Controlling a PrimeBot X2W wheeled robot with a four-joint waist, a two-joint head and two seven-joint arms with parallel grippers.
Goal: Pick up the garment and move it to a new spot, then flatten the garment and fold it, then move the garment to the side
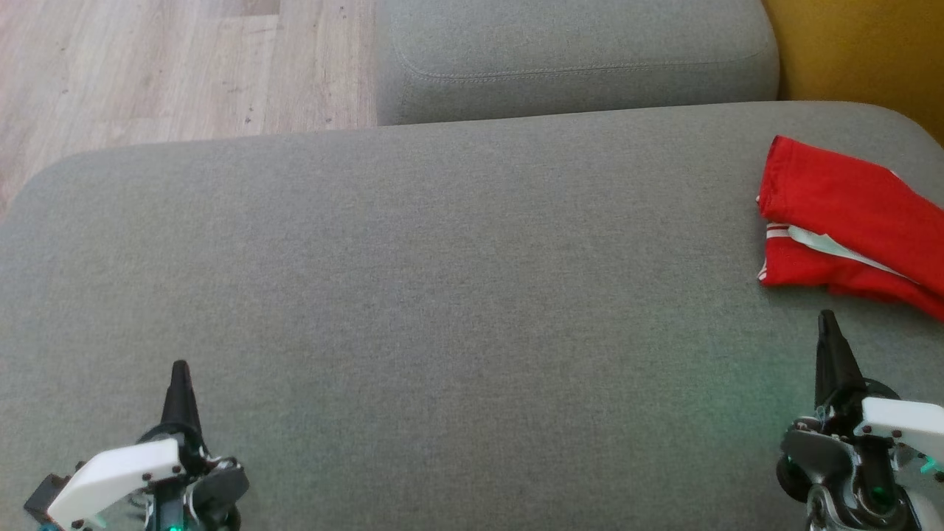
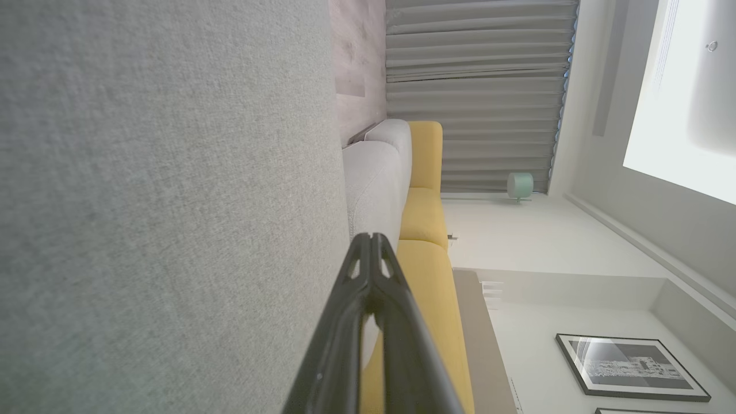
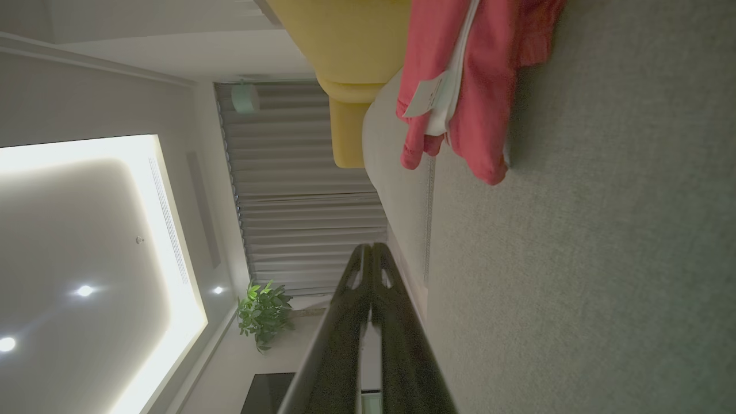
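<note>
- garment (image 1: pixel 848 214): red with white trim, folded over in loose layers, lying on the grey seat cushion (image 1: pixel 442 295) at 3 o'clock in the head view; its right part is cut off by the frame edge
- right wrist view: garment (image 3: pixel 460 86) at 12–1 o'clock, with a white tag (image 3: pixel 425 98) sticking out of the fold and the lower hem ends dangling loose
- right gripper (image 1: pixel 826 318): 4 o'clock in the head view, fingers pressed together, holding nothing; garment sits at its 12 o'clock, near but apart, grey fabric between them
- same gripper in its own wrist view (image 3: pixel 371 248): tips meet, nothing between them
- left gripper (image 1: pixel 179 369): 7 o'clock in the head view, fingers together and empty, well apart from the garment
- left wrist view: left gripper (image 2: pixel 372 238) closed, alongside the cushion surface
- second grey cushion (image 1: pixel 575 59) at 12 o'clock, butting the far edge of the seat
- yellow upholstery (image 1: pixel 863 51) at 1–2 o'clock, beyond the garment
- wood floor (image 1: pixel 147 66) at 10–11 o'clock
- background: grey curtain (image 2: pixel 477 86), small mint round object (image 2: pixel 520 185), framed print (image 2: pixel 629 368), potted plant (image 3: pixel 264 313)
</note>
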